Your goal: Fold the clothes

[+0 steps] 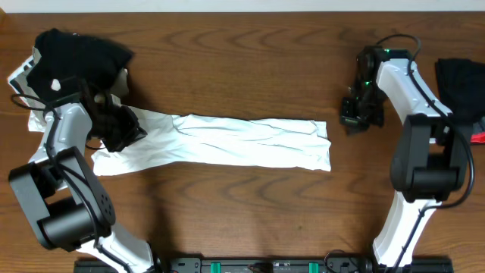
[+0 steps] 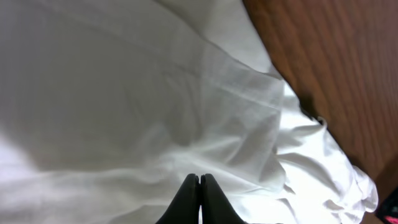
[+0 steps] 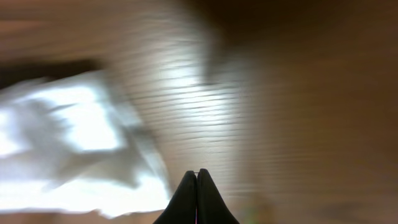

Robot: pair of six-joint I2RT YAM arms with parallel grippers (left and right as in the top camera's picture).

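The clothes, one white T-shirt (image 1: 250,141), lie on the table as a long, narrow, wrinkled band running left to right. My left gripper (image 1: 120,129) is just above the band's left end. In the left wrist view its fingers (image 2: 199,177) are shut tip to tip over the white cloth (image 2: 124,93), and no cloth shows between them. My right gripper (image 1: 354,120) hangs over bare wood just past the shirt's right end. Its jaws are shut and empty (image 3: 197,172). The right wrist view is blurred, with the shirt's end (image 3: 74,137) at its left.
A black garment with a white spot (image 1: 76,53) is heaped at the back left, close behind the left arm. Another black garment (image 1: 461,82) with a bit of red (image 1: 477,137) lies at the right edge. A dark rail (image 1: 250,265) runs along the front edge.
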